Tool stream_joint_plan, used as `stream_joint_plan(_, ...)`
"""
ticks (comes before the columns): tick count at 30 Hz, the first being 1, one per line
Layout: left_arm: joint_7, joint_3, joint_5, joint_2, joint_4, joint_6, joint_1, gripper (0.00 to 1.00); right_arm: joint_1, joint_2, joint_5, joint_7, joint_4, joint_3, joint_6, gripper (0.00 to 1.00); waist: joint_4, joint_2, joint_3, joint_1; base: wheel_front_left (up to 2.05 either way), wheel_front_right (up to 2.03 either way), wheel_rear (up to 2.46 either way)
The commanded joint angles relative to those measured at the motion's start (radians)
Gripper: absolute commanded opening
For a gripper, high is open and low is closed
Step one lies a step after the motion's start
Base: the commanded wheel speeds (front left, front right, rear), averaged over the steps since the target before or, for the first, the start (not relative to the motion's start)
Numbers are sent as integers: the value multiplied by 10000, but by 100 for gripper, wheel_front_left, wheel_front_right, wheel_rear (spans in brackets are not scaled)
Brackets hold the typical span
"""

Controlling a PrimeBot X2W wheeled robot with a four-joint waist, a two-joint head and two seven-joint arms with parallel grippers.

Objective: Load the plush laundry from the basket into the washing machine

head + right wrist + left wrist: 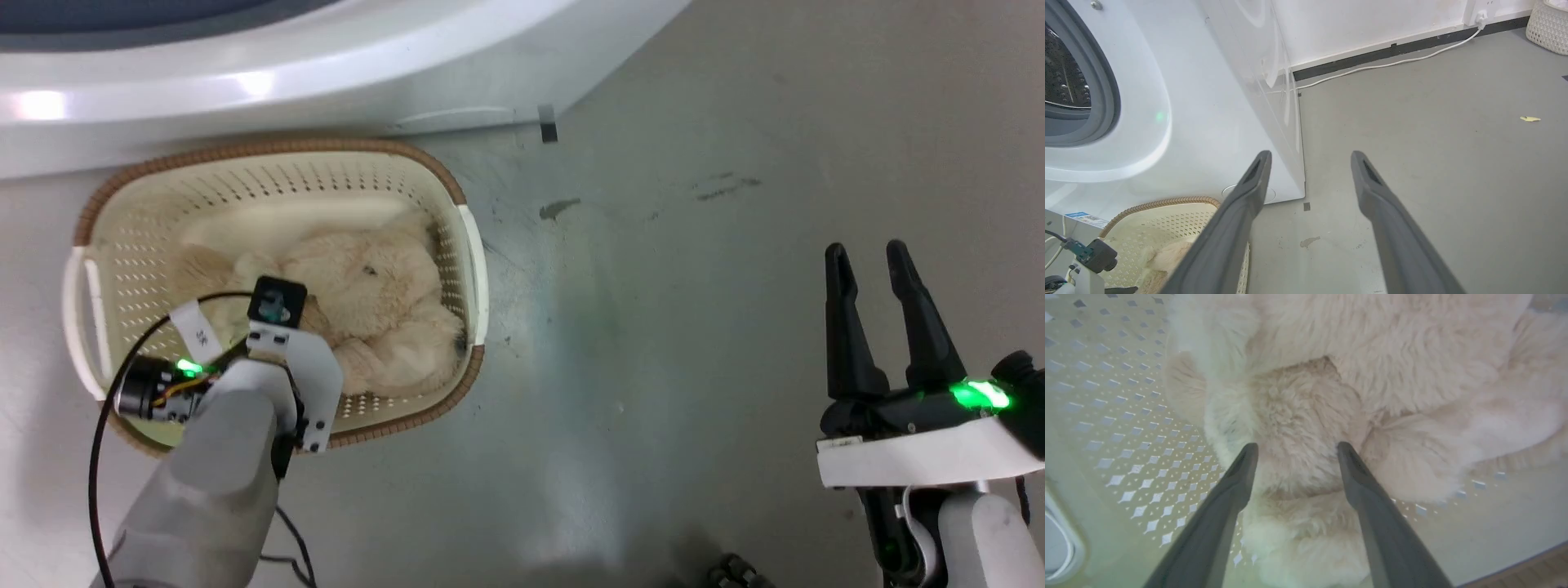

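Note:
The plush laundry (371,302), a fluffy cream toy, lies in the basket (106,220), which stands on the floor in front of the washing machine (245,73). My left arm's wrist (286,359) hangs over the basket and covers its own fingers in the head view. In the left wrist view my left gripper (1297,446) is open, its fingertips down on either side of a rounded limb of the plush laundry (1298,416). My right gripper (865,247) stands open and empty over bare floor, far right of the basket. The right wrist view shows the washing machine's drum opening (1069,81).
Grey floor (694,286) stretches to the right of the basket, with a dark stain (559,208). A white cable (1392,63) runs along the wall's foot. A white woven basket (1549,24) stands in the far corner, with a yellow scrap (1530,119) nearby.

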Motion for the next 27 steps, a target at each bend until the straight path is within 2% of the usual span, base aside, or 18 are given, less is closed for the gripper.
stream_joint_plan(1, 24, -150, -49, 53, 263, 53, -386, 100, -220, 10, 143, -96, -70, 30, 7, 100, -88, -1, 246, -1, 0, 0, 0)
stream_joint_plan(6, -154, -466, -139, 143, 599, -188, -981, 100, -431, 10, 370, -201, -216, 175, 7, 100, -215, -1, 769, -1, 0, 0, 0)
stream_joint_plan(13, 230, -843, -367, 314, 1379, -483, -1635, 100, -647, 11, 686, -347, -351, 352, 8, 100, -518, -1, 1456, -1, 0, 0, 0)
stream_joint_plan(15, 356, -925, -503, 299, 1590, -763, -1804, 100, -706, 11, 790, -389, -365, 381, 8, 100, -610, -1, 1669, -1, 0, 0, 0)
stream_joint_plan(17, 479, -964, -536, 312, 1632, -849, -1854, 100, -735, 11, 829, -392, -356, 411, 8, 100, -650, -1, 1754, -1, 0, 0, 0)
stream_joint_plan(24, 390, -997, -622, 413, 1656, -725, -1927, 100, -845, 11, 978, -392, -293, 555, 8, 100, -728, -1, 1898, -1, 0, 0, 0)
stream_joint_plan(25, 405, -986, -657, 411, 1667, -717, -1909, 85, -852, 11, 979, -392, -284, 577, 8, 100, -726, -1, 1893, -1, 0, 0, 0)
stream_joint_plan(26, 376, -971, -700, 400, 1669, -739, -1889, 28, -857, 11, 977, -393, -274, 595, 8, 100, -722, -1, 1882, -1, 0, 0, 0)
stream_joint_plan(27, 292, -910, -801, 361, 1645, -822, -1855, 0, -863, 11, 971, -393, -264, 611, 8, 100, -716, -1, 1865, -1, 0, 0, 0)
